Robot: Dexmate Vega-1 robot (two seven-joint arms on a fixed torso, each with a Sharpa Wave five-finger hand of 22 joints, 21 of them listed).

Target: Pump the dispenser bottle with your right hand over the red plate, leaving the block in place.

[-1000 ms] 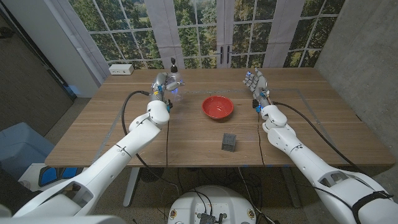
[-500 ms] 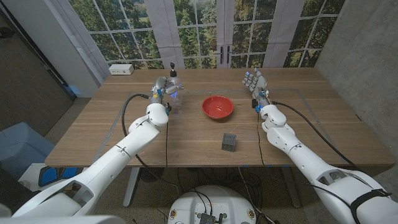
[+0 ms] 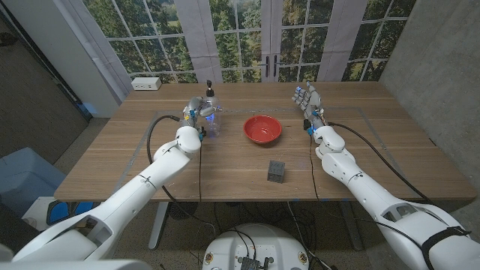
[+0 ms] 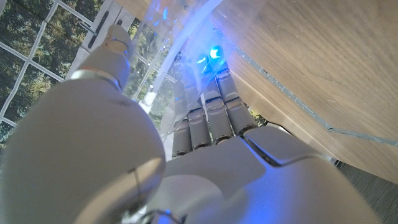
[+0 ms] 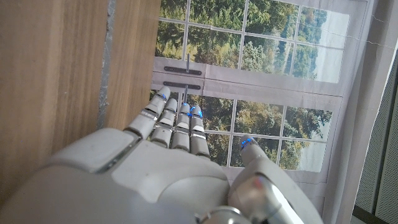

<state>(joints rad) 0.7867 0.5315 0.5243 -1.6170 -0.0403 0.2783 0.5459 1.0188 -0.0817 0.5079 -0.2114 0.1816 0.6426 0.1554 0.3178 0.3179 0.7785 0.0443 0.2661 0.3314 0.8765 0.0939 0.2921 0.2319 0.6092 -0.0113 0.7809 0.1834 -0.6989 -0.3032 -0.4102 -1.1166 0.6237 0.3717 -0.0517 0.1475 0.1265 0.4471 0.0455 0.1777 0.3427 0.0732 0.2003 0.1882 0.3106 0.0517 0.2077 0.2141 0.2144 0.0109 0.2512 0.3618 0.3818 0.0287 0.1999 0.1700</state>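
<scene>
Beside the round red plate (image 3: 262,129), the left hand (image 3: 196,109) grips the upright clear plastic dispenser bottle (image 3: 211,112), black pump uppermost; the right hand (image 3: 307,99) stands empty, fingers apart.

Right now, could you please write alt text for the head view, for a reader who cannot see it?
The robot's left hand grips a clear dispenser bottle on a wooden table, left of a red plate. The right hand stands open right of the plate; a dark block sits nearer the robot.
</scene>
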